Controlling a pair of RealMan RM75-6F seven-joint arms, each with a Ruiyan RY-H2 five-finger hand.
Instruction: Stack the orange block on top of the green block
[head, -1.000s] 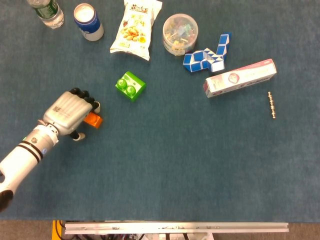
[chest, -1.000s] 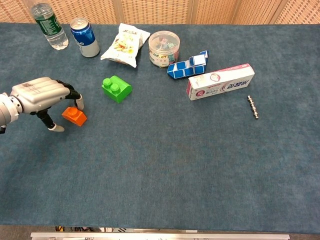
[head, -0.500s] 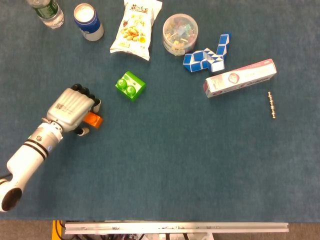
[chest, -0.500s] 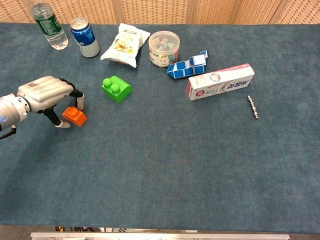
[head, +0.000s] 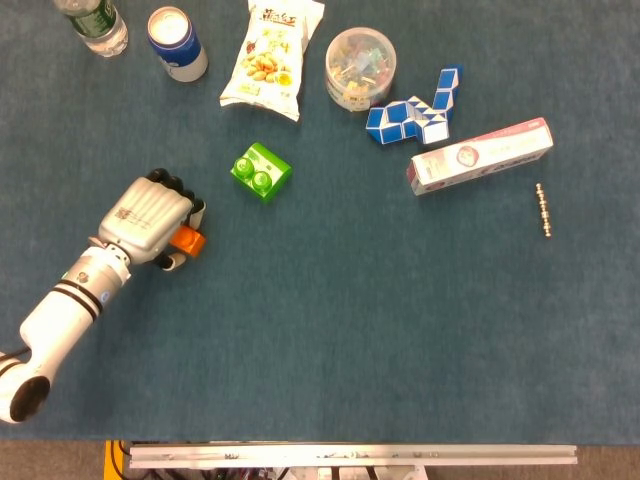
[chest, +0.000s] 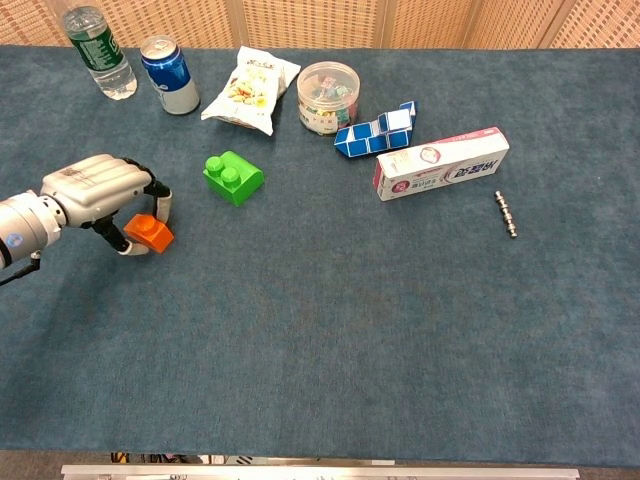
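Observation:
The orange block (head: 187, 239) (chest: 149, 233) lies on the blue table, left of centre. My left hand (head: 150, 220) (chest: 100, 190) covers it from the left. The fingers (chest: 161, 203) curl over the block's far side and the thumb (chest: 127, 247) sits at its near side, so the block is between them while it rests on the cloth. The green block (head: 261, 171) (chest: 233, 177) stands free, a short way up and to the right of the hand. My right hand shows in neither view.
Along the far edge stand a water bottle (head: 92, 22), a blue can (head: 177, 42), a snack bag (head: 271, 55) and a round tub (head: 360, 67). A blue-white snake puzzle (head: 415, 112), a toothpaste box (head: 480, 156) and a small metal rod (head: 543, 210) lie to the right.
My left hand has slid up and to the right onto the orange block, and its fingers and thumb have closed in around it. The block and the green block stay put.

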